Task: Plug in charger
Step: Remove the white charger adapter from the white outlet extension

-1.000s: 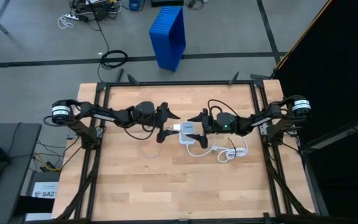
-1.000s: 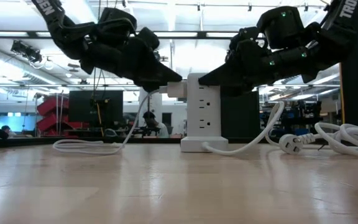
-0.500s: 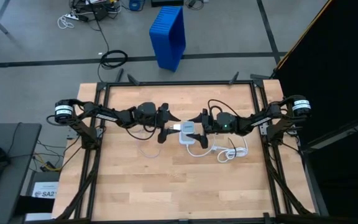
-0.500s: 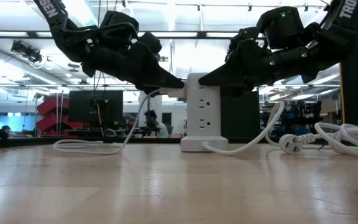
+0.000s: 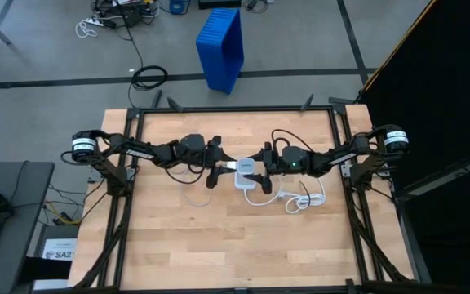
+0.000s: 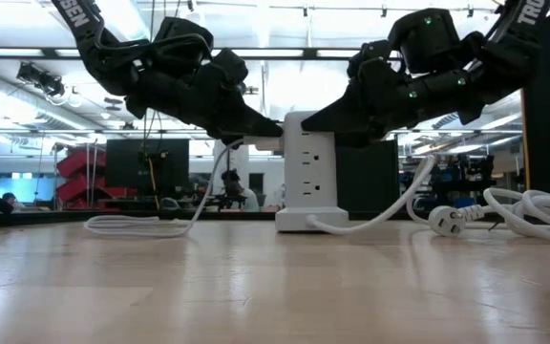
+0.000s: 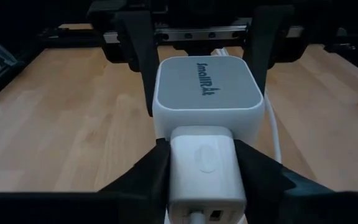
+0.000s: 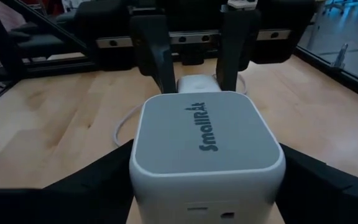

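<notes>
While the right claw (image 5: 261, 162) grips the white tower (image 5: 245, 173) on the table (image 5: 219, 237), the left claw (image 7: 197, 174) clamps the charger (image 7: 205, 163). Charger and tower touch, side to side.

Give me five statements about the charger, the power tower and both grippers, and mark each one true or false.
1. The left gripper holds the charger between its fingers. True.
2. The charger lies flat on the table, far from the power tower. False: it is held up against the tower's side.
3. The right gripper grips the power tower. True.
4. The power tower has tipped over. False: in the low view it stands upright.
5. A thick white cord runs from the tower's base across the table. True.
</notes>
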`<state>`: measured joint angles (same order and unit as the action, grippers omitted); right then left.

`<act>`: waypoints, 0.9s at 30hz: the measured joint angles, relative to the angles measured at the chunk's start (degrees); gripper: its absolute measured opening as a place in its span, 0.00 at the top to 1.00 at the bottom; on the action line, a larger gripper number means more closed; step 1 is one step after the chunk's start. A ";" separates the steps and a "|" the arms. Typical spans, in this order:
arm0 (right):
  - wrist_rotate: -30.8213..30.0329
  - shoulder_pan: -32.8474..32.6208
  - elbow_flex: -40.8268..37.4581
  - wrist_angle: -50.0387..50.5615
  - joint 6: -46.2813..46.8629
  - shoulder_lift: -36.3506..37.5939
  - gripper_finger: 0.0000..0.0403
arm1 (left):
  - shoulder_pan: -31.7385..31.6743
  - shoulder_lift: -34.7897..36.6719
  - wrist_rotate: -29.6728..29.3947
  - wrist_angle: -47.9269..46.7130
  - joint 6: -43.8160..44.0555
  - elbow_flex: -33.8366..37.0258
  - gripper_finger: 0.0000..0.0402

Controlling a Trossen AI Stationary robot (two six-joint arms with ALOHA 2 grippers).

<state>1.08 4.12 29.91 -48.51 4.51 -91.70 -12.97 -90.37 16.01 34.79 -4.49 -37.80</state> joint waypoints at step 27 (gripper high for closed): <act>2.80 0.14 -0.02 1.10 -3.26 -0.02 0.34 | 0.59 0.05 0.13 -0.08 -3.13 0.07 0.67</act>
<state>3.88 4.26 29.89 -47.40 1.25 -91.72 -12.38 -90.32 16.14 34.70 -7.62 -37.74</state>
